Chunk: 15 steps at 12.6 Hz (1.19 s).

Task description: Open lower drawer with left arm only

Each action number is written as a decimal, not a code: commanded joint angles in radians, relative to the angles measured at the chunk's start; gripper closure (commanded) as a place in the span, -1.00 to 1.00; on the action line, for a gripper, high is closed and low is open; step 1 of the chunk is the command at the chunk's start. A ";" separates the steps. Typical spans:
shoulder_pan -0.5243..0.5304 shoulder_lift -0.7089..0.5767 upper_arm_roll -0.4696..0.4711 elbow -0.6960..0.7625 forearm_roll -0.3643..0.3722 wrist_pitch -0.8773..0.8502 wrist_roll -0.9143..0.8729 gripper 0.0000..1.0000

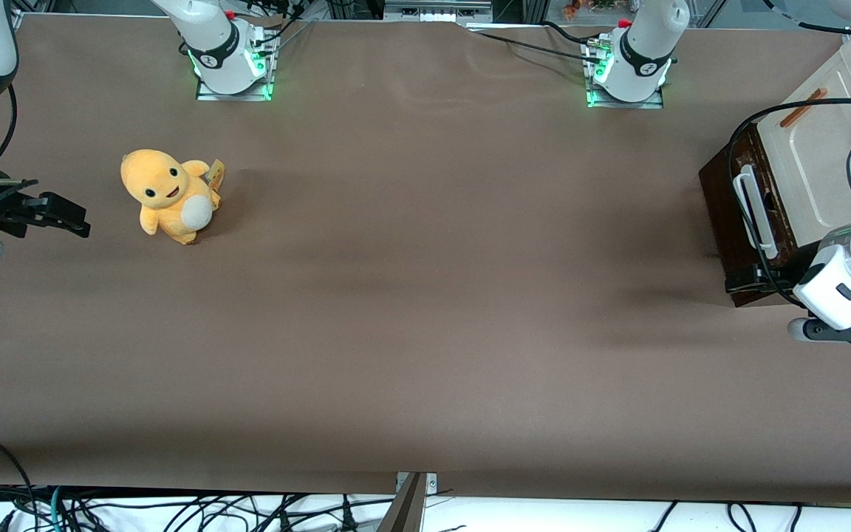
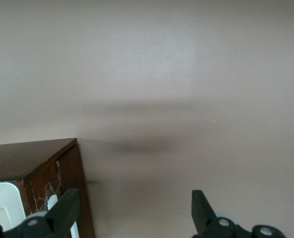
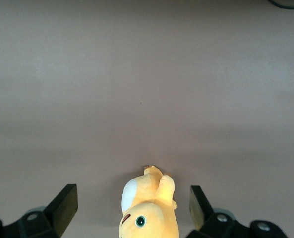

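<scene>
The left arm's fingers (image 2: 63,207) are spread wide, with bare brown worktop (image 2: 186,89) showing in the gap between them and nothing pinched. One finger lies over the worn corner of the lower drawer (image 2: 41,184), just beside the end of its white bar handle (image 2: 3,203). The other hangs over open worktop, well apart from the wood.

From the front camera the fingers (image 1: 747,281) show as a small black block at the drawer's nearer corner, at about five o'clock from the handle (image 1: 754,210). I cannot tell whether they touch the wood.

The lower drawer (image 1: 721,196) sits at three o'clock on the worktop (image 1: 425,310), at the working arm's end. Its dark brown front faces the middle of the table, and the white handle runs along that front. I cannot tell whether the drawer has been pulled out at all.

At one o'clock from the handle lies a cream panel (image 1: 813,159) with a thin orange-brown handle (image 1: 802,108).

The left arm (image 1: 850,277) comes in at the view's edge, its white wrist at about four o'clock from the drawer. A black cable (image 1: 734,148) loops from it over the drawer.

Toward the parked arm's end, at about nine o'clock on the worktop, an orange plush toy (image 1: 171,196) lies flat, well apart from the drawer.
</scene>
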 commanded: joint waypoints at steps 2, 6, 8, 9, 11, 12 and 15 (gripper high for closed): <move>-0.003 -0.022 0.002 -0.006 0.027 -0.014 0.000 -1.00; -0.003 -0.025 0.002 -0.003 0.026 -0.014 0.001 -1.00; -0.004 -0.024 0.002 -0.004 0.027 -0.022 -0.003 -1.00; -0.004 -0.022 0.002 -0.004 0.027 -0.034 -0.006 -1.00; -0.001 -0.024 0.004 -0.006 0.027 -0.040 -0.003 -1.00; -0.003 -0.024 0.004 -0.006 0.027 -0.040 -0.005 -1.00; -0.009 -0.024 -0.001 -0.006 0.080 -0.063 -0.005 -1.00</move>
